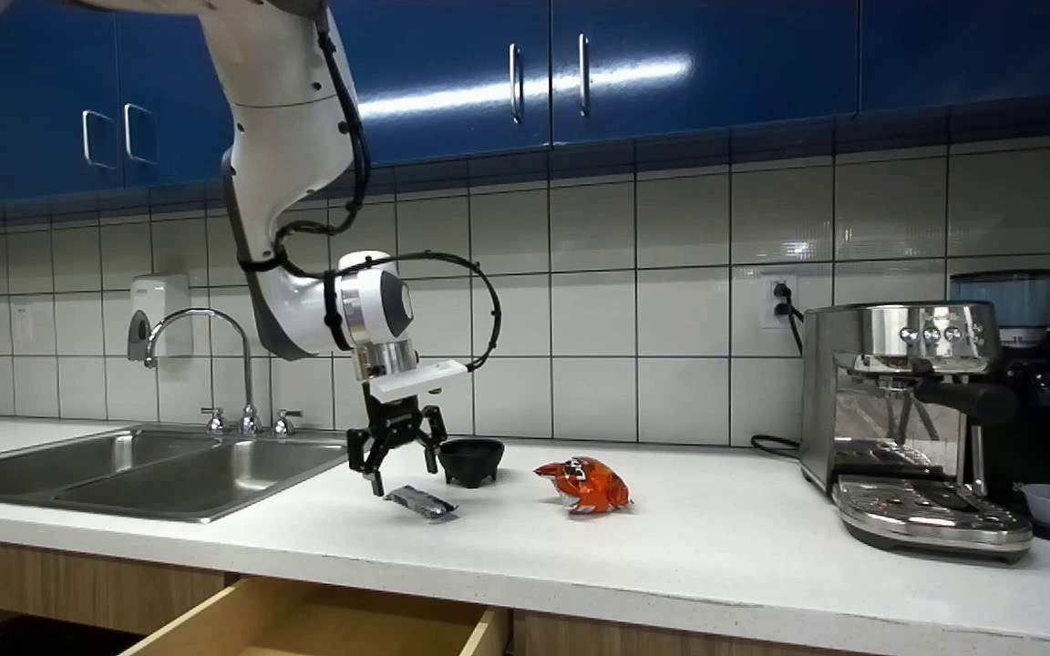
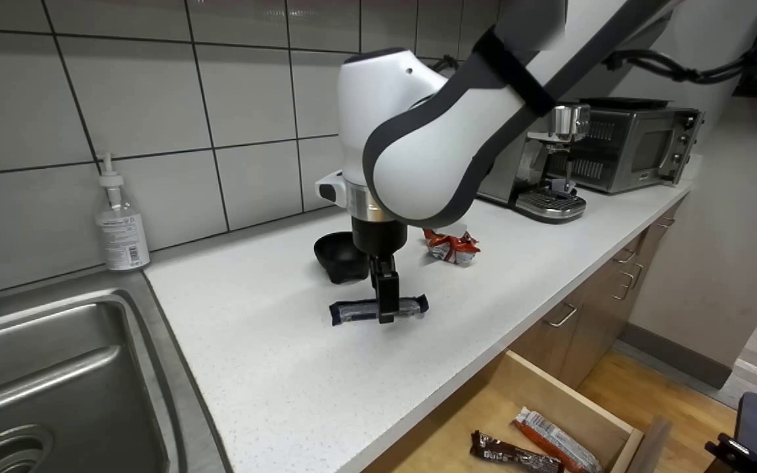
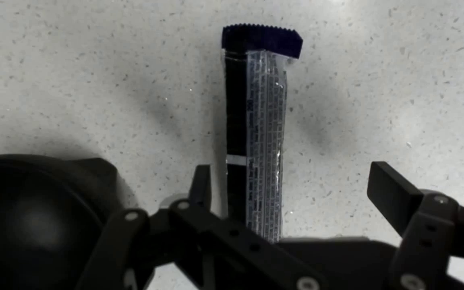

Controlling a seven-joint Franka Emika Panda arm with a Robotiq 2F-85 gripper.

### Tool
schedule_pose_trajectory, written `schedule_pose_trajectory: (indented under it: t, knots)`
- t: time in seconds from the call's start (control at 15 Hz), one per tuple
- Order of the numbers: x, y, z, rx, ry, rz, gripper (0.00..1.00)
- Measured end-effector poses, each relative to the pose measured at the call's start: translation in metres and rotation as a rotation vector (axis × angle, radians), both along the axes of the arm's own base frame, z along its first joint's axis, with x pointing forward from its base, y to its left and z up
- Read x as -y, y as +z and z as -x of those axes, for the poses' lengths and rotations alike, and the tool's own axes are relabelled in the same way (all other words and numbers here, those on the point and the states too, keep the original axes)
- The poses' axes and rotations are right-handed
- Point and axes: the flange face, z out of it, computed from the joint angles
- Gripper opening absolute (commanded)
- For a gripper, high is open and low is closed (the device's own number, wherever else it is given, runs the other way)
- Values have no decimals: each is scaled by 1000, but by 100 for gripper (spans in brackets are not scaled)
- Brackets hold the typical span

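one brown packet (image 2: 515, 453) and one orange packet (image 2: 557, 440) lie in the pulled-out drawer (image 2: 549, 392). on the counter (image 1: 716, 547), a dark bar (image 3: 256, 129) lies flat, so the grab looks not done yet. the gripper (image 3: 296, 187) stands wide over it, with the bar inside its gap in the wrist view, and holds nothing. an orange bag (image 1: 585, 486) and a black bowl (image 1: 471, 462) sit on the counter too, with the bowl closer.
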Motion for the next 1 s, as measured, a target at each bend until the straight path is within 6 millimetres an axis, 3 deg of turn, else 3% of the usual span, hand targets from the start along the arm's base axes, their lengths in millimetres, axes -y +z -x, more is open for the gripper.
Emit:
schedule_pose_trajectory:
  t: [1.0]
  knots:
    - [-1,-22,-22,-3,-2,-6,100]
